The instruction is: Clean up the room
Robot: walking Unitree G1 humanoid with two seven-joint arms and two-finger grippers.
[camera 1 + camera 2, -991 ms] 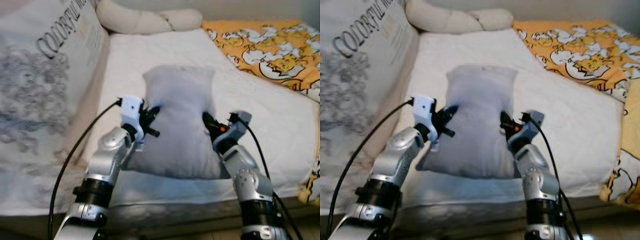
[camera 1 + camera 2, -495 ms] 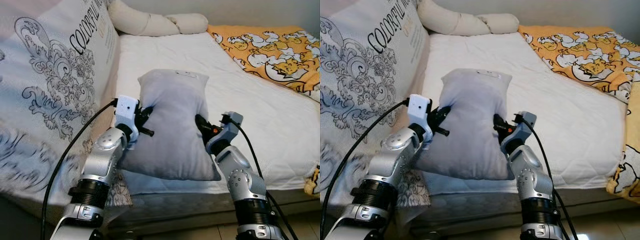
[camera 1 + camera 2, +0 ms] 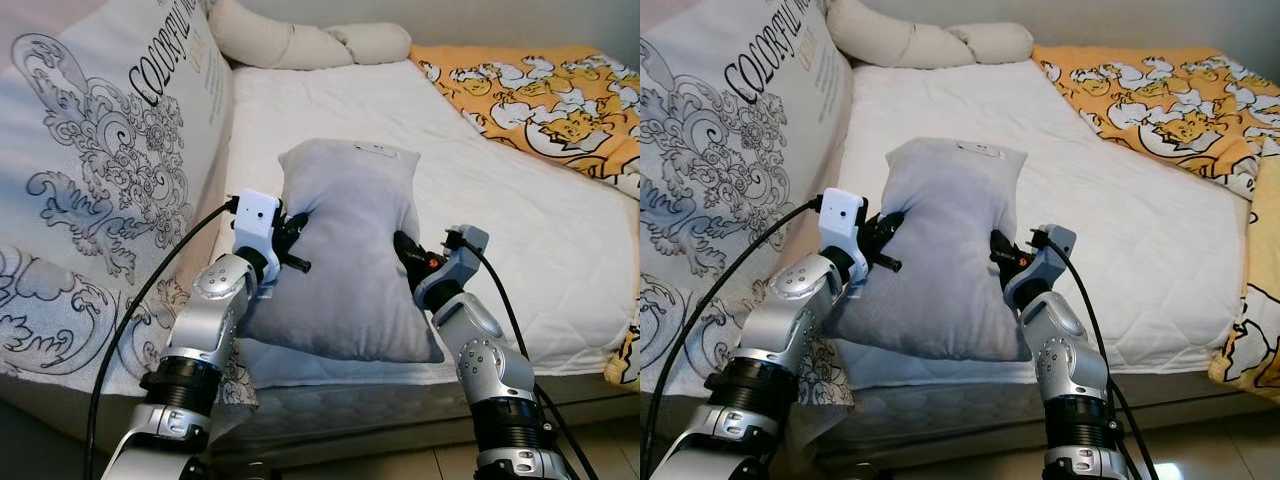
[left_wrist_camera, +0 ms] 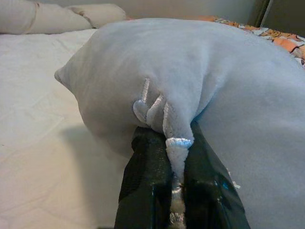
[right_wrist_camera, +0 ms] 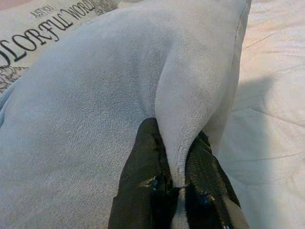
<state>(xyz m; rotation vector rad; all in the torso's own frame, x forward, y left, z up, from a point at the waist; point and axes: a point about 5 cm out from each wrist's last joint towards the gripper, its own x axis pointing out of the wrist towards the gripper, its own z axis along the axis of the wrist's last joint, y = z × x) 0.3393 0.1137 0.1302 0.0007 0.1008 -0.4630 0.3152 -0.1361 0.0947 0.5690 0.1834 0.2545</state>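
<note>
A pale grey pillow (image 3: 345, 250) hangs between my two arms above the near edge of the white mattress (image 3: 520, 230). My left gripper (image 3: 292, 232) is shut on a pinch of the pillow's left side; in the left wrist view its black fingers (image 4: 145, 191) clamp a fold of fabric (image 4: 176, 138). On the pillow's right side my right gripper (image 3: 405, 252) is shut as well, and the right wrist view has its fingers (image 5: 147, 186) squeezing a ridge of the cloth (image 5: 178, 124). The pillow's lower edge hangs over the mattress front.
A large white cushion printed with black scrollwork and lettering (image 3: 100, 190) leans along the left. Two cream bolster pillows (image 3: 300, 42) lie at the head of the bed. An orange cartoon-print blanket (image 3: 550, 95) covers the right side. Floor runs along the mattress front.
The view has steadied and come back from the bed since a second ago, bringing more of the printed cushion in. Both grippers keep their hold on the pillow, held much the same.
</note>
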